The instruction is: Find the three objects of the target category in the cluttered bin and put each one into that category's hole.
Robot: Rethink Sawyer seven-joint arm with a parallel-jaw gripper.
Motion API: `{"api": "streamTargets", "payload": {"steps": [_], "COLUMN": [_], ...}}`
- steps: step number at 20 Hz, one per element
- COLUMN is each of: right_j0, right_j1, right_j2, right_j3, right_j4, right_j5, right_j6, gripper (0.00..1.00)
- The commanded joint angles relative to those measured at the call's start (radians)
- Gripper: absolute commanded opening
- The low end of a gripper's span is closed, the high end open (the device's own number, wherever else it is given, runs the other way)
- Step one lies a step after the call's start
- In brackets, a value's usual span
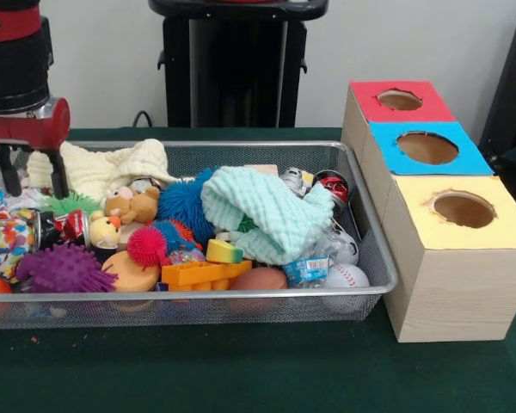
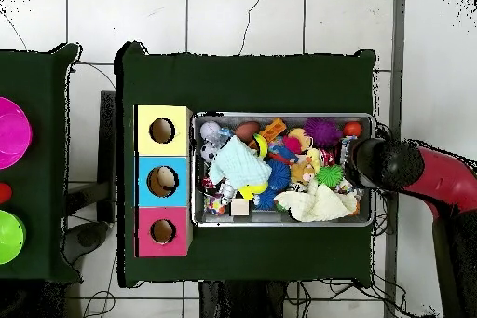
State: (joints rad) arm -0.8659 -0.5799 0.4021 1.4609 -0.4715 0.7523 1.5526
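The claw [image 1: 33,179] hangs spread and empty just beside the cream waffle cloth [image 1: 112,168], likely lining up to pinch the dotted white cloth.

Red-black arm upright — tool [image 1: 32,181] fingers down, parted, empty.

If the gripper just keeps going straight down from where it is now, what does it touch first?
Most likely the dotted white cloth. The gripper hangs open, fingers pointing down over the bin at the end farthest from the boxes, its tips at the cloth's edge. Depth is unclear; it might land on the cream waffle cloth beside it.
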Motion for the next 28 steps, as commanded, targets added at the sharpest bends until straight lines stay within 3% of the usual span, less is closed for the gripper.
{"api": "streamTargets", "payload": {"steps": [1, 8, 15, 28], "right_j0": [-0.010, -0.021, 0.011, 0.008], "right_j1": [0.077, 0.098, 0.087, 0.217], "right_j2": [0.067, 0.071, 0.005, -0.037], "right_j3": [-0.004, -0.021, -0.040, -0.119], "right_j4": [-0.062, -0.131, -0.243, -0.388], "right_j5": [-0.037, -0.114, -0.139, -0.195], "right_j6": [-0.164, -0.182, -0.160, -0.133], "gripper": [1.00, 1.00, 1.00, 1.00]}}
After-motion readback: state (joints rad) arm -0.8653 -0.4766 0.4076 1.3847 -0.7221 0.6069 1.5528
